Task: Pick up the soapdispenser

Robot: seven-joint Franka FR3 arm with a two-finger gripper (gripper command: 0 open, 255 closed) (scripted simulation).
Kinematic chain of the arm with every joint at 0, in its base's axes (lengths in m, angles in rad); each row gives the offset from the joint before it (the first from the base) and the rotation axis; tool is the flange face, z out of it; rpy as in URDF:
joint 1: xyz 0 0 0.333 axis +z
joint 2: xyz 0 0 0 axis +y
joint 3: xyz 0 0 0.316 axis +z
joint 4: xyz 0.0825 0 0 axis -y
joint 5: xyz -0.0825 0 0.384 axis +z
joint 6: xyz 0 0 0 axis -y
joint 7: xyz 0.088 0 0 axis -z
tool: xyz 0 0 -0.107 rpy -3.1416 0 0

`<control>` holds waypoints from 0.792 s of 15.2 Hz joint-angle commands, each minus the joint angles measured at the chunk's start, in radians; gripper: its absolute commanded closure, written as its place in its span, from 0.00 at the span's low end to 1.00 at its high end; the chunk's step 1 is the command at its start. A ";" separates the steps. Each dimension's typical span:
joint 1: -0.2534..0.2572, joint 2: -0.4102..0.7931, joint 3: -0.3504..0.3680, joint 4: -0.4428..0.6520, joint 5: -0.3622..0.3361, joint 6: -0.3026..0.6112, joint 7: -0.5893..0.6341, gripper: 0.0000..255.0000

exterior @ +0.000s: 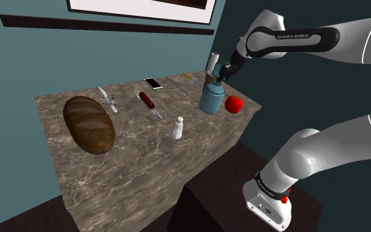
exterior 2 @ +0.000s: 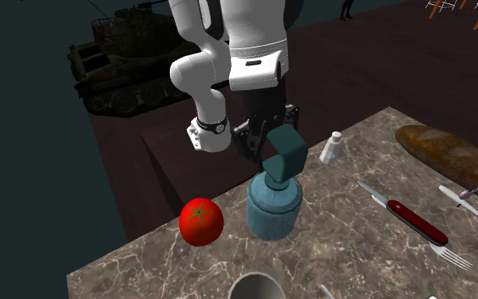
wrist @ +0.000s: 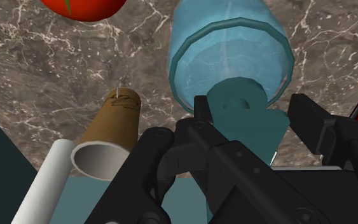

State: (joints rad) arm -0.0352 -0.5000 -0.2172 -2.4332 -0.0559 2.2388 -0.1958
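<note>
Bracketing the pump (wrist: pixel 244 124) of the dispenser (exterior 2: pixel 273 205) with the gripper (exterior 2: pixel 267 140), its 2 fingers set wide apart, seemingly not clamping yet. Leaving the dispenser standing upright on the counter (exterior 2: pixel 347 251), a tomato (exterior 2: pixel 201 221) just beside the dispenser, a roll (wrist: pixel 107 140) near it. Probably closing for the grasp. Next calling for squeezing the pump squarely, then lifting straight, avoiding tipping tomato-ward.

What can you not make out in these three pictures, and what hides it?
Wrist view: the gripper covers part of the soap dispenser's pump head.
Second exterior view: the bottom edge cuts off a grey rim; the right edge cuts the bread loaf.
Shoulder view: thin sticks near the dispenser are too small to name.
</note>
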 commanded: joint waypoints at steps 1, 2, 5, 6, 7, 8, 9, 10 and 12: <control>0.000 0.001 0.000 -0.001 0.000 0.000 0.000 1.00; 0.000 0.002 -0.001 -0.001 0.000 0.000 0.000 1.00; 0.000 -0.006 0.003 0.034 0.000 -0.042 0.002 1.00; 0.000 -0.008 0.004 0.046 0.001 -0.056 0.002 1.00; 0.001 -0.010 0.005 0.058 0.001 -0.070 0.003 1.00; 0.001 -0.011 0.006 0.070 0.001 -0.083 0.003 1.00; 0.001 -0.012 0.007 0.083 0.002 -0.097 0.004 1.00; 0.001 -0.014 0.008 0.095 0.002 -0.111 0.005 1.00; 0.002 -0.015 0.010 0.121 0.003 -0.138 0.005 1.00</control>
State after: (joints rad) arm -0.0332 -0.5122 -0.2082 -2.3229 -0.0533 2.1135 -0.1911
